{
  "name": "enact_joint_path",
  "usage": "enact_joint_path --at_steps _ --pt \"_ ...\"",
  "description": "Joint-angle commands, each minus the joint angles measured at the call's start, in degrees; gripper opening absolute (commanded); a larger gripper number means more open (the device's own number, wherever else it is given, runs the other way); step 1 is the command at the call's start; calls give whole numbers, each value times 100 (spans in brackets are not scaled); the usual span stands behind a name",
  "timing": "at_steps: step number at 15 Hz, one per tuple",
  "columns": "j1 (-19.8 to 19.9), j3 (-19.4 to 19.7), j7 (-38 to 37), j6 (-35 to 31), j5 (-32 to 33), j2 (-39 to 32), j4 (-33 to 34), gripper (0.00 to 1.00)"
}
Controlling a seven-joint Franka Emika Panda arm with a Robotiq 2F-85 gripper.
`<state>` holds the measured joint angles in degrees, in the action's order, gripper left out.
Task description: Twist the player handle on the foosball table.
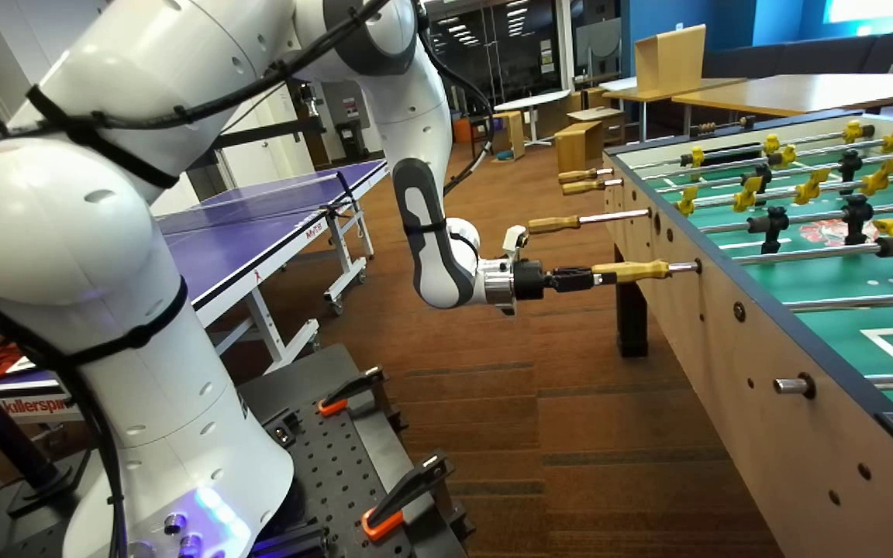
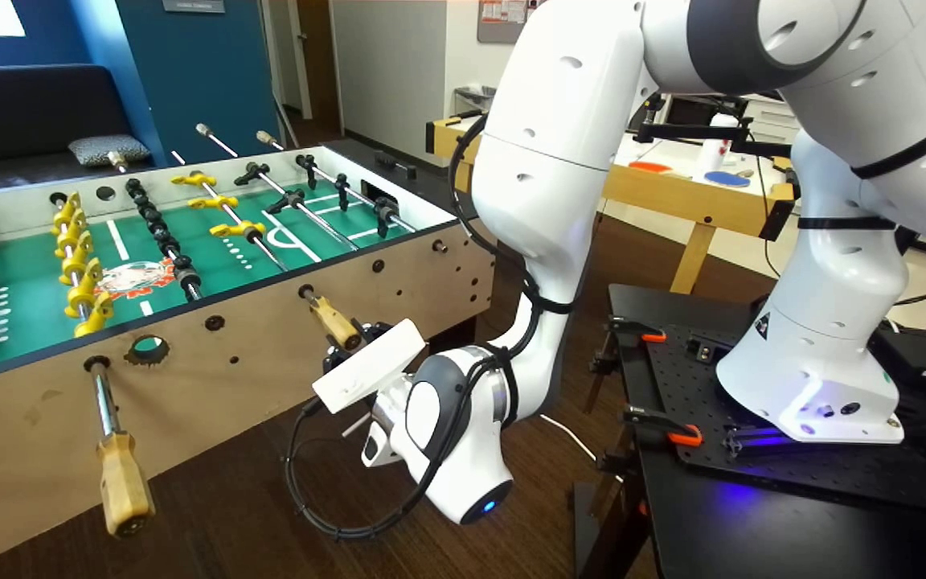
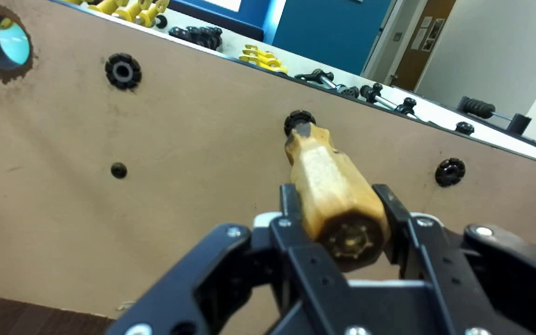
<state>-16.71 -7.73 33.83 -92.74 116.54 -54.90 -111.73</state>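
Observation:
The foosball table point(image 1: 795, 403) shows its wooden side wall in both exterior views and the wrist view point(image 3: 193, 139). A light wooden player handle point(image 1: 636, 271) sticks out of that wall on a metal rod. It also shows in an exterior view point(image 2: 336, 323) and in the wrist view point(image 3: 331, 181). My gripper point(image 3: 340, 200) has one finger on each side of the handle near its dark end, and both fingers appear to press on it. The rod of this handle carries yellow players point(image 2: 226, 203).
Another wooden handle point(image 2: 125, 486) juts out along the same wall, with more handles point(image 1: 555, 225) farther along. A bare rod end point(image 1: 791, 385) sticks out nearer the corner. A purple ping-pong table point(image 1: 253, 225) stands behind the arm. Clamps point(image 1: 408, 496) hold the robot's base plate.

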Motion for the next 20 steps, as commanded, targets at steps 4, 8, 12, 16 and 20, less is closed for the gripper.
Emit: enact_joint_path --at_steps 4,8,12,16,20 --pt "-22 13 -824 -4 -14 -6 10 17" --pt "-32 31 -847 13 49 -5 -22 17" --pt "228 -163 -1821 -131 -172 19 2 17" --pt "370 -223 -2563 -281 -133 26 -14 17" --pt "464 -249 -3303 -356 -5 26 -37 17"
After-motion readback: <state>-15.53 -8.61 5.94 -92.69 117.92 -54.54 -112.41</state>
